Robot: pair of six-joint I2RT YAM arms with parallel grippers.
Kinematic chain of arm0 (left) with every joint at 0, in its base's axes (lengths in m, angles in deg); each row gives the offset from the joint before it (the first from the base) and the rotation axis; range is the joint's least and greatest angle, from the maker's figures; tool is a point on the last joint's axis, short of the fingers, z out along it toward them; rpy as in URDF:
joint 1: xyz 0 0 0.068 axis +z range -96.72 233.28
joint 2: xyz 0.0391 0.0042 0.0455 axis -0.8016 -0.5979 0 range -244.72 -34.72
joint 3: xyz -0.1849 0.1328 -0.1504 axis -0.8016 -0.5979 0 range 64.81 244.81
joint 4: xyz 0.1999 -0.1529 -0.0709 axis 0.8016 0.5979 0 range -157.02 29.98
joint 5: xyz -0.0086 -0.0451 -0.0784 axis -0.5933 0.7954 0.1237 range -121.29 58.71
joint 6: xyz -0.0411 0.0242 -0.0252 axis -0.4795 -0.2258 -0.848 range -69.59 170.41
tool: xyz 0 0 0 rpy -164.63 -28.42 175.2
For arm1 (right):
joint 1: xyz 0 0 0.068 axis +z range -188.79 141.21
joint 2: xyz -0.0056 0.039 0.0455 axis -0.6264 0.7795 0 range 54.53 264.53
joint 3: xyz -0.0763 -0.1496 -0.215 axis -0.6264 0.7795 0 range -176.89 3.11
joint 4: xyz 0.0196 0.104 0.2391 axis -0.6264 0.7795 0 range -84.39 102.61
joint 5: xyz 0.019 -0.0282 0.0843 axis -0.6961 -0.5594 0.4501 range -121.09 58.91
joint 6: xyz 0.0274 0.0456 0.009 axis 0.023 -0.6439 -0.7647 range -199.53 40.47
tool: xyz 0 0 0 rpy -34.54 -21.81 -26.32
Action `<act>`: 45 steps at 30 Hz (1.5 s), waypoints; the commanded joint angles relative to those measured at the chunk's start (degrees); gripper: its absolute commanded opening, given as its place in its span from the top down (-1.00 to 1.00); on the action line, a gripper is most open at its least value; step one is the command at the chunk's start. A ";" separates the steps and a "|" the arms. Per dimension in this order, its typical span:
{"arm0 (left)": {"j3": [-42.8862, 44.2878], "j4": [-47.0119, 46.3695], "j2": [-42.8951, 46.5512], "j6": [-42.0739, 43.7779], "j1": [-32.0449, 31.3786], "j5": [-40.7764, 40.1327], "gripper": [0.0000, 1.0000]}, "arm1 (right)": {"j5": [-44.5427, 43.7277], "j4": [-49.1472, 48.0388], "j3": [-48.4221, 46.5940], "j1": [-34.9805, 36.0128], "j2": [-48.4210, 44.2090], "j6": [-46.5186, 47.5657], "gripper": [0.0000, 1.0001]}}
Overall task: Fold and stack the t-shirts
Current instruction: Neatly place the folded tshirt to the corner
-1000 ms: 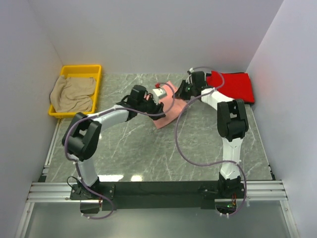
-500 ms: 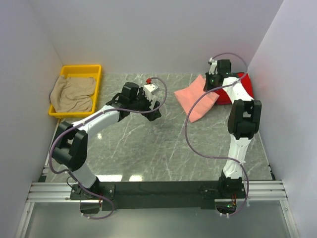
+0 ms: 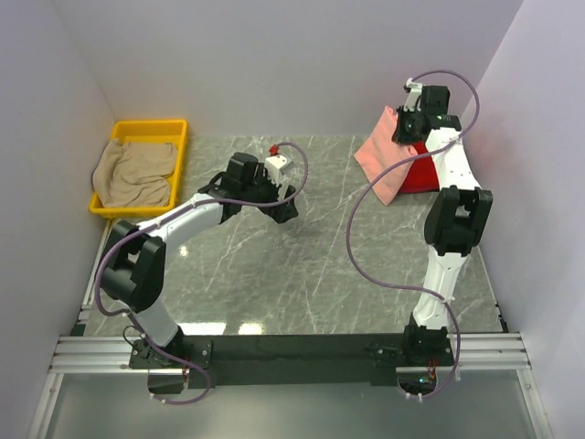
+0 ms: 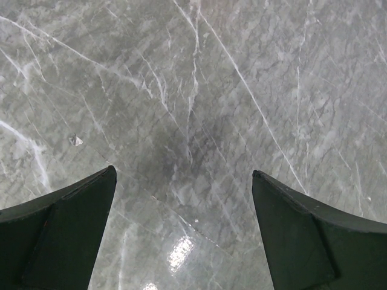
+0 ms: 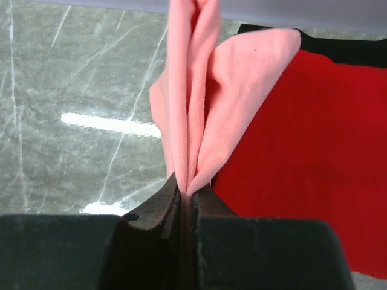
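Pink t-shirt (image 3: 384,160) now over red t-shirt (image 3: 420,179)

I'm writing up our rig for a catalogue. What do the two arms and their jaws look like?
The left arm and right arm both have white links and bulky black joints. A purple-grey cable loops loosely along each. The jaws are plain dark wedges.

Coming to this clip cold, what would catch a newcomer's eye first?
The salmon-pink t-shirt dangles from the shut right gripper at the far right, above the red t-shirt lying flat on the marble table. After that, the yellow bin at the far left with the beige t-shirt crumpled inside, and the left gripper, open, holding nothing, mid-table.
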 commanded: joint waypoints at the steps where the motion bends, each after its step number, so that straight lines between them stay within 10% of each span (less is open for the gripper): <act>1: 3.22 -0.57 -0.84 -1.25 -0.19 -0.23 -0.99 | -0.11 -0.01 -4.37 -0.27 -1.84 -1.69 1.00; 45: 9.38 3.38 -7.88 1.64 -0.19 3.11 -0.99 | 0.86 -1.14 -13.34 -10.64 6.06 4.11 1.00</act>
